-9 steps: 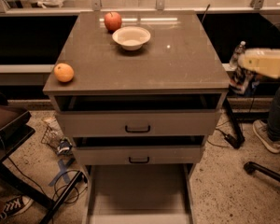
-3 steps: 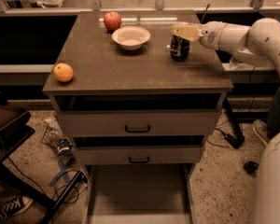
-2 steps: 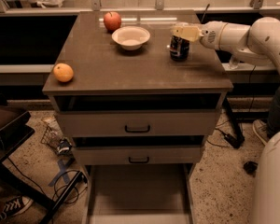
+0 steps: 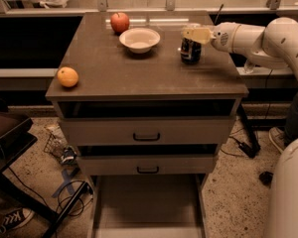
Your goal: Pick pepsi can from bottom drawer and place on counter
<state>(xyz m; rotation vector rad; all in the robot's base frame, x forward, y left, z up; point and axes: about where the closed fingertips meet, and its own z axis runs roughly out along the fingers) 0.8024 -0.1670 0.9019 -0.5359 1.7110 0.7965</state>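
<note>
Bench (image 4: 139,76) fills the middle of your view, a grey-brown slab topping a cabinet of three drawers. At the foot of that cabinet the bottom drawer (image 4: 146,202) is pulled well out toward you, a pale shallow tray with low side walls. Above it, the top drawer (image 4: 146,130) and the middle drawer (image 4: 147,163) each show a black handle and sit slightly out, with a dark gap over each.

Your arm (image 4: 268,38) reaches in from the right, crossing the bench's right edge toward the back right corner. A white bowl (image 4: 139,38) sits near the middle of the back edge.

Just right of the bowl, the pepsi can (image 4: 190,52) stands upright on the bench, near the right edge and closer to the back than the front. Your pincer (image 4: 196,34) is right at the can's top and appears to touch it, though I cannot tell from this angle whether it is clamped on the can or has let go.

A red apple (image 4: 119,22) rests by the back edge, left of the bowl. An orange (image 4: 68,77) lies at the left edge, near the front left corner, well apart from the rest.
</note>
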